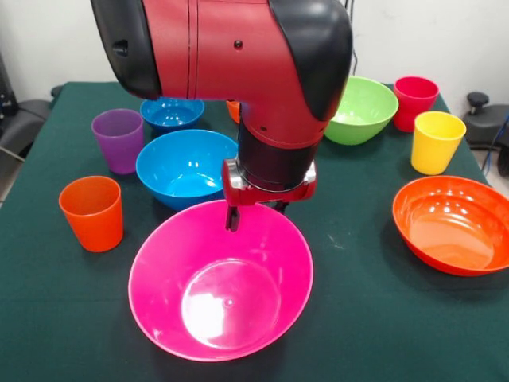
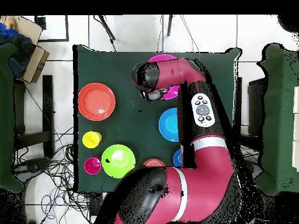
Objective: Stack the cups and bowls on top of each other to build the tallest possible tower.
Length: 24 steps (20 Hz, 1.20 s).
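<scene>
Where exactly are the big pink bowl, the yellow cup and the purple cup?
big pink bowl (image 1: 238, 310): front view, on its inner floor.
yellow cup (image 1: 436, 147): front view, on its outer wall.
purple cup (image 1: 119, 147): front view, on its outer wall.

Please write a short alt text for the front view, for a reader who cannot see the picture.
A red and black robot arm lowers its claw over the far rim of a large pink bowl on a green table. Around it stand two blue bowls, green and orange bowls, and orange, purple, yellow and red cups.
</scene>
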Motion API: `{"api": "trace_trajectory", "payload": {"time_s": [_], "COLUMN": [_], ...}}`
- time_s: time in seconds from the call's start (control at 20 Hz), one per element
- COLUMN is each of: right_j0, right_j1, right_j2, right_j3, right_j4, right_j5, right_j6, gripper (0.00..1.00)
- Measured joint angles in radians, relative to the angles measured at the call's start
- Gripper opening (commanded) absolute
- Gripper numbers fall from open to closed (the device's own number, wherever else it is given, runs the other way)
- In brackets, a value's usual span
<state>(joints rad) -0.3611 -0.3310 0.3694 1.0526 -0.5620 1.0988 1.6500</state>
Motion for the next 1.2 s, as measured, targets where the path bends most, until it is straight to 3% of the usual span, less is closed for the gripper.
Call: {"api": "trace_trajectory", "payload": {"time_s": [0.4, 1.2], "right_j0": [-0.002, 0.009], "right_j1": [-0.027, -0.073], "right_j2": [-0.017, -0.08], "right_j3": [0.033, 0.064], "right_j4": [0.052, 0.074], "right_j5": [-0.029, -0.063], "right_j6": [0.0, 0.0], "gripper": [1.0, 1.0]}}
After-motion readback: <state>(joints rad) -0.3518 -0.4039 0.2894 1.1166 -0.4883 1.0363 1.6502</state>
